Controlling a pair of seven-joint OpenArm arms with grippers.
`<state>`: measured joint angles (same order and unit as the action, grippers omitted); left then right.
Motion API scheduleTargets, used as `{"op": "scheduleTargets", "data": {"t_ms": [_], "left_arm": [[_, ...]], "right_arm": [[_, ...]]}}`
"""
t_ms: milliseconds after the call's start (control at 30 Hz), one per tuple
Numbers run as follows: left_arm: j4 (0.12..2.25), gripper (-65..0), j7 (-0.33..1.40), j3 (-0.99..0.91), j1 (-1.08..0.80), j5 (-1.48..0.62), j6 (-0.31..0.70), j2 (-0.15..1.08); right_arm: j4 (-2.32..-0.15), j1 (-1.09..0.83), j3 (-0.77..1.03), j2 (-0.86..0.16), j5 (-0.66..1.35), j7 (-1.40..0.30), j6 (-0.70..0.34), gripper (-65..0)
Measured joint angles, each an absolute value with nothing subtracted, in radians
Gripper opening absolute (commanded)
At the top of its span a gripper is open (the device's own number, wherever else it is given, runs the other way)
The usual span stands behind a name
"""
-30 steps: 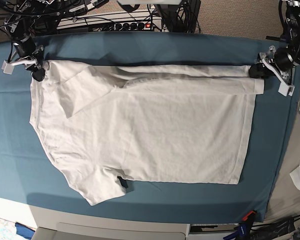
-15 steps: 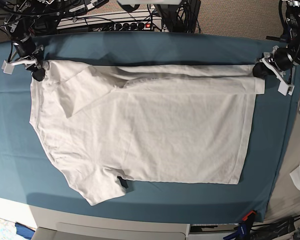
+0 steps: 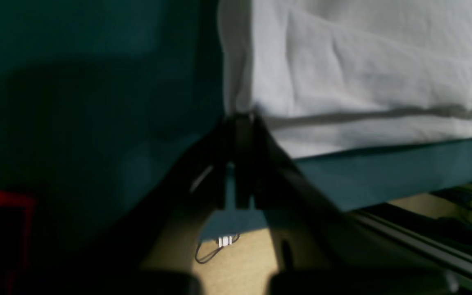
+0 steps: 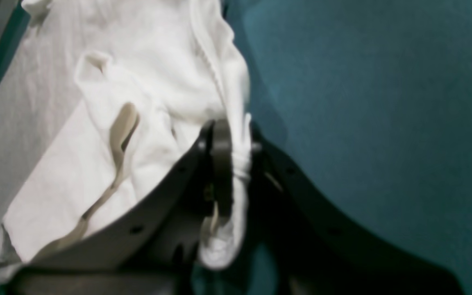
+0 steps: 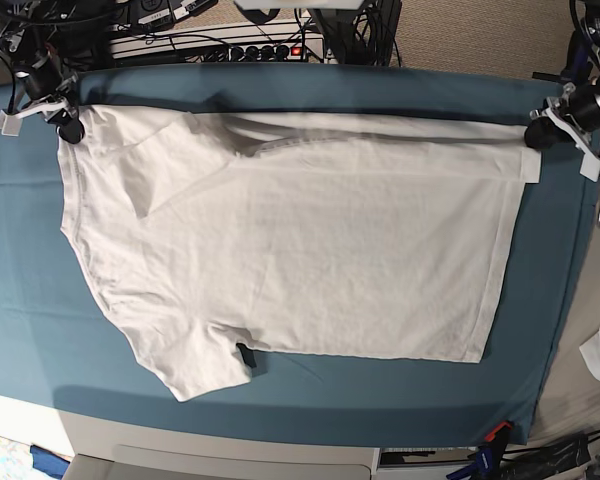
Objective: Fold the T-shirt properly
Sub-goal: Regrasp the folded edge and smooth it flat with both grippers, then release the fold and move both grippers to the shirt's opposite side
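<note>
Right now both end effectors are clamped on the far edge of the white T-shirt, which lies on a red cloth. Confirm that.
One thing is wrong: the cloth under the T-shirt is teal, not red, as the base view shows. The rest holds: the left end effector and the right end effector are each clamped on a far corner.

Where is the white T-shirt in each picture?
Base: the T-shirt is spread across the middle.
Left wrist: its corner fills the upper right.
Right wrist: bunched at upper left, edge pinched in the jaws.
Shared landmark: the teal cloth underneath.
</note>
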<state>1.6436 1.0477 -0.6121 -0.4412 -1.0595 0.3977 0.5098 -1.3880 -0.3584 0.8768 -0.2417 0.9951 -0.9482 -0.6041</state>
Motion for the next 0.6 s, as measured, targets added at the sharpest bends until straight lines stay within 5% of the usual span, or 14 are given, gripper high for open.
{"op": "scheduleTargets", "data": {"t_ms": [600], "left_arm": [[1.647,-65.0,1.071,-0.612,-0.534,-1.076,0.416,0.510]], "right_arm": [[-1.396,-0.516,0.881,-0.271,1.075,-0.937,-0.622,-65.0]]}}
